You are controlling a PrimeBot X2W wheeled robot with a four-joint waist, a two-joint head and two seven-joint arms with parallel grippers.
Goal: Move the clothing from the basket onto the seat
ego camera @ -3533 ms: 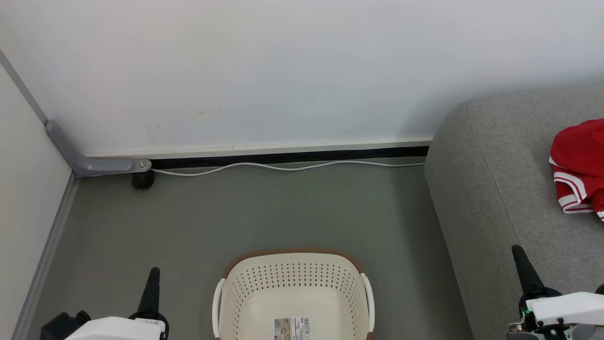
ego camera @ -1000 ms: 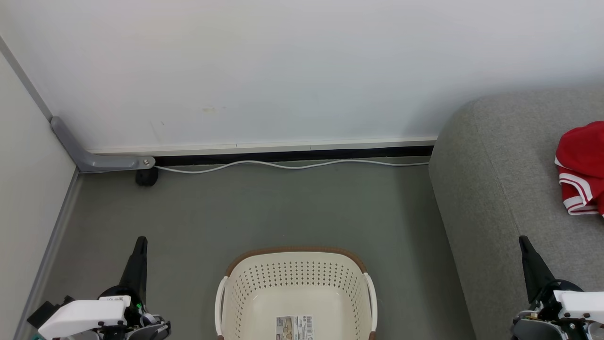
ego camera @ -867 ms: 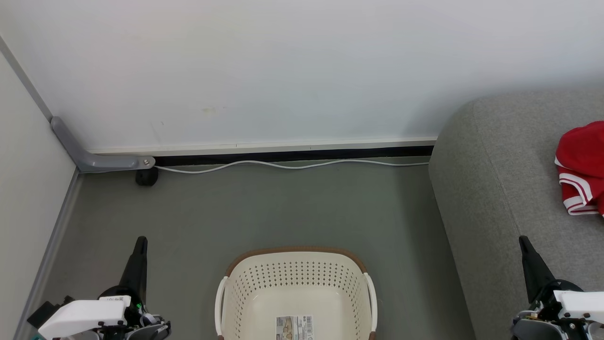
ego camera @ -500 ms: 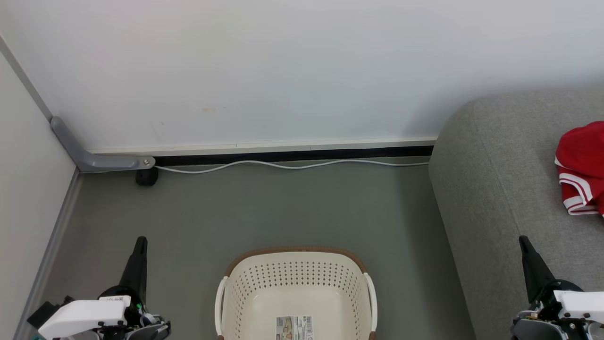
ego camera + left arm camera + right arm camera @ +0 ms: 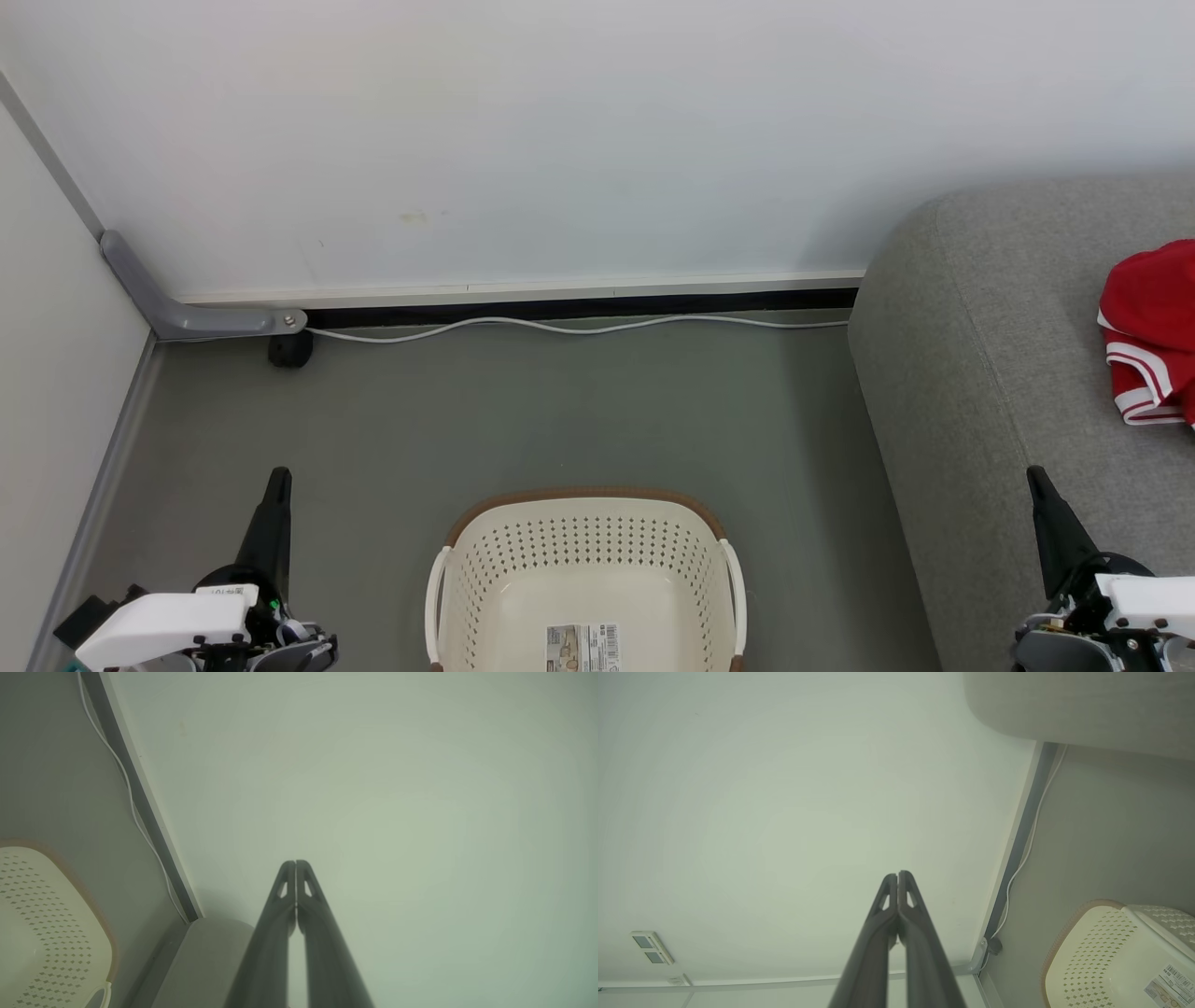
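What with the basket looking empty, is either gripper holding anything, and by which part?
Nothing. Left gripper and right gripper have jaws shut on air; the clothing lies on the seat.

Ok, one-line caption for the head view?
Empty basket on the floor, red clothing on the grey seat, left gripper and right gripper shut.
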